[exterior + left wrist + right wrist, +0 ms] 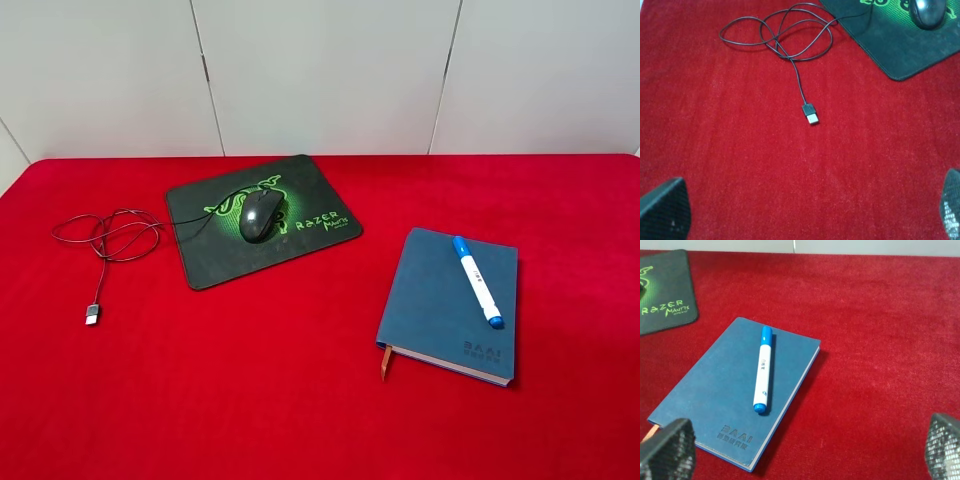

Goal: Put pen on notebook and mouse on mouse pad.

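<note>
The white pen (477,281) with blue cap lies along the cover of the blue-grey notebook (440,300), right of centre; the right wrist view shows the same pen (763,369) on the notebook (720,390). The dark mouse (260,215) rests on the black Razer mouse pad (215,255) at the back left, and the mouse (927,12) and mouse pad (900,50) also show in the left wrist view. No arm appears in the high view. My left gripper (805,210) and right gripper (805,450) are open, holding nothing, fingertips wide apart over red cloth.
The mouse's thin black cable (110,238) loops on the red tablecloth (250,400) left of the pad and ends in a USB plug (92,314). An orange ribbon (385,362) hangs from the notebook's near edge. A white wall stands behind the table.
</note>
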Motion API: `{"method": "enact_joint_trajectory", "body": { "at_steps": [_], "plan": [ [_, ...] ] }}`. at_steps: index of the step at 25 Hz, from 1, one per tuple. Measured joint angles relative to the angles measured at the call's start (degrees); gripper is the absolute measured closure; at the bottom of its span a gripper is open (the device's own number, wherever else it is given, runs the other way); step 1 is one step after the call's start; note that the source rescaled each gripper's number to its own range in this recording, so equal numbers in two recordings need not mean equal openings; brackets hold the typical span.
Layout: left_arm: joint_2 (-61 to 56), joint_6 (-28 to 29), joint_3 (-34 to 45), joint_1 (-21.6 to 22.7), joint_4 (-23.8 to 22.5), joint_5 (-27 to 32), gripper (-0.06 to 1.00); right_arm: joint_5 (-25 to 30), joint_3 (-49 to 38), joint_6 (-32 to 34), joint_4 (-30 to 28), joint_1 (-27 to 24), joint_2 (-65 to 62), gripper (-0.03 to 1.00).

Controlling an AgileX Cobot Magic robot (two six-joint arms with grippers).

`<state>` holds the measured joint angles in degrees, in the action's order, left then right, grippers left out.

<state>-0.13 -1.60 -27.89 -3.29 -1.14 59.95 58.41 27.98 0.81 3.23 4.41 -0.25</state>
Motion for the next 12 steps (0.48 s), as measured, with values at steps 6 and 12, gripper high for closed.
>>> {"method": "enact_joint_trajectory", "body": {
  "at_steps": [6, 12],
  "plan": [
    [0.00, 0.00, 0.00, 0.00, 0.00, 0.00, -0.05, 0.00, 0.00, 0.00, 0.00, 0.00, 0.00, -0.03],
    [0.00, 0.00, 0.00, 0.00, 0.00, 0.20, -0.05, 0.00, 0.00, 0.00, 0.00, 0.00, 0.00, -0.03]
  ]
}}
